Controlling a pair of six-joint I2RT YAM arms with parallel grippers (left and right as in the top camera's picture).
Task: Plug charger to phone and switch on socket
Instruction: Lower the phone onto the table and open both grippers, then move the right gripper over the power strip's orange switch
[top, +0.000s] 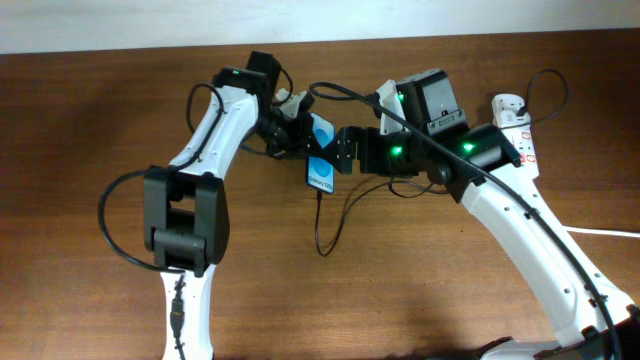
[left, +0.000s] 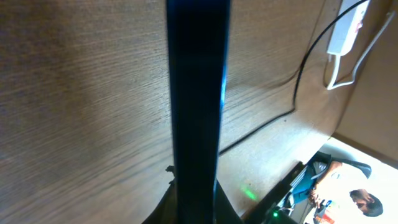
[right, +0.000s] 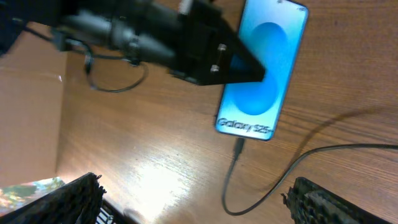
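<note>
The phone (right: 258, 74) is held up above the table, its light blue screen reading "Galaxy S25+"; it also shows in the overhead view (top: 320, 172). My left gripper (top: 295, 125) is shut on its upper part, and the left wrist view shows the phone edge-on (left: 196, 93) between the jaws (left: 196, 208). The charger's black plug tip (right: 238, 147) meets the phone's bottom edge, and its thin cable (top: 322, 235) loops over the table. My right gripper (right: 199, 205) is open and empty, hovering just right of the phone (top: 340, 150). The white socket (top: 515, 125) lies at the far right.
The socket's thick white cord (top: 600, 232) runs off the right edge. The socket also shows far off in the left wrist view (left: 345, 28). The robots' thick black cables (top: 110, 225) hang beside the left arm and arc over the right arm.
</note>
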